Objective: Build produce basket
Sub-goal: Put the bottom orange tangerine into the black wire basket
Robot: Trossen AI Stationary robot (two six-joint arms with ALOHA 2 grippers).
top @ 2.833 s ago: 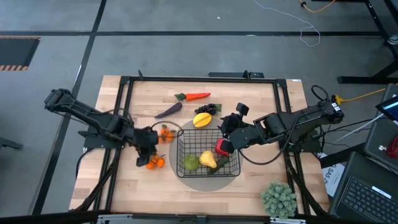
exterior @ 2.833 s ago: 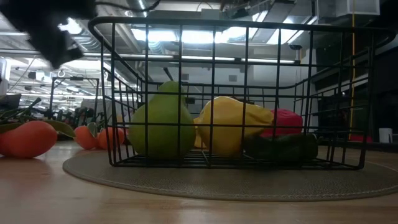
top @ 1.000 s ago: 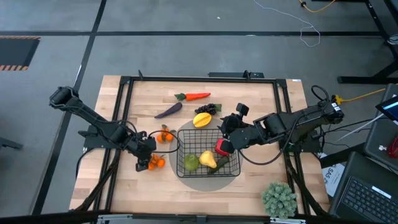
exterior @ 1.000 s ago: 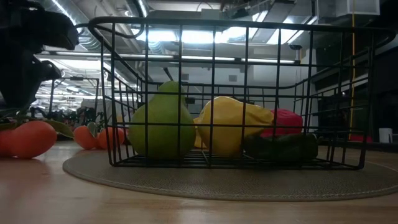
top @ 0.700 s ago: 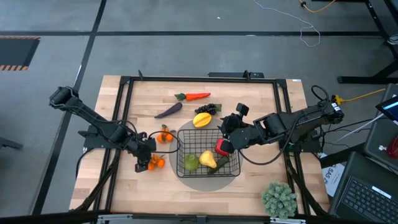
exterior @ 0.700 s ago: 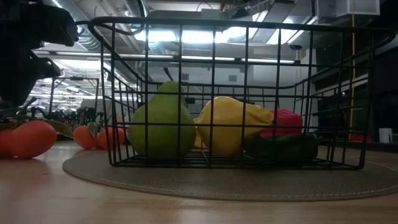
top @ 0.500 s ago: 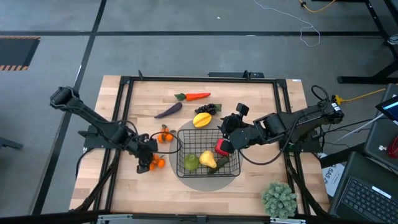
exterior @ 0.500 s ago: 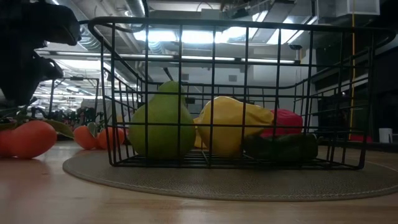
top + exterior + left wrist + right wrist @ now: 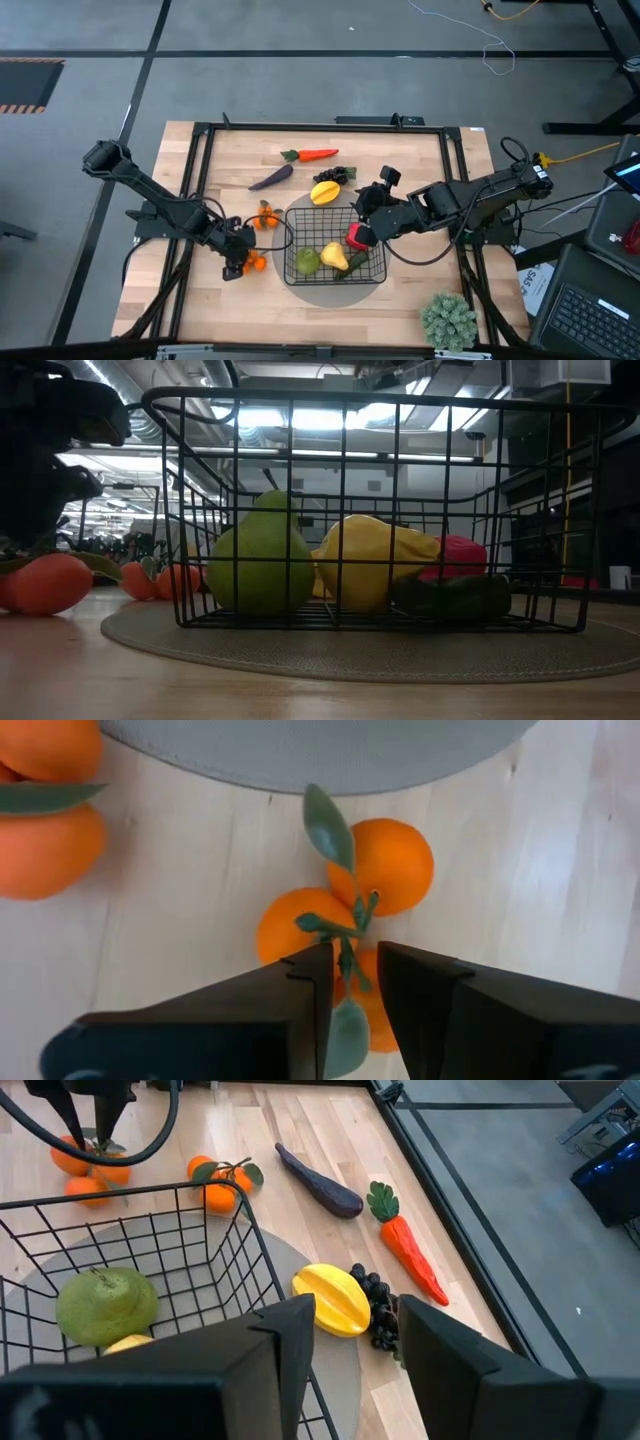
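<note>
A cluster of tangerines [image 9: 345, 910] on a green stem lies on the wooden table left of the basket [image 9: 288, 245]. My left gripper [image 9: 352, 970] stands over the cluster [image 9: 254, 263], pointing steeply down. It is open by a narrow gap, one finger on each side of the stem; I cannot tell whether the fingers touch anything. The black wire basket holds a green fruit [image 9: 262, 560], a yellow fruit [image 9: 375, 565], a red pepper [image 9: 460, 560] and a dark green cucumber [image 9: 450, 598]. My right gripper [image 9: 355, 1330] hovers open above the basket's right side [image 9: 358, 226], holding nothing.
The basket stands on a grey round mat [image 9: 340, 291]. Beyond it lie a carrot [image 9: 312, 155], an eggplant [image 9: 271, 178], grapes [image 9: 337, 175], a yellow fruit [image 9: 325, 192] and a second tangerine cluster [image 9: 265, 215]. A bushy pale-green plant [image 9: 448, 320] stands at the near right corner.
My left gripper has edged a little toward the table's near edge and down over the near tangerine cluster, with its finger gap unchanged. The tangerines and my right gripper have kept still.
</note>
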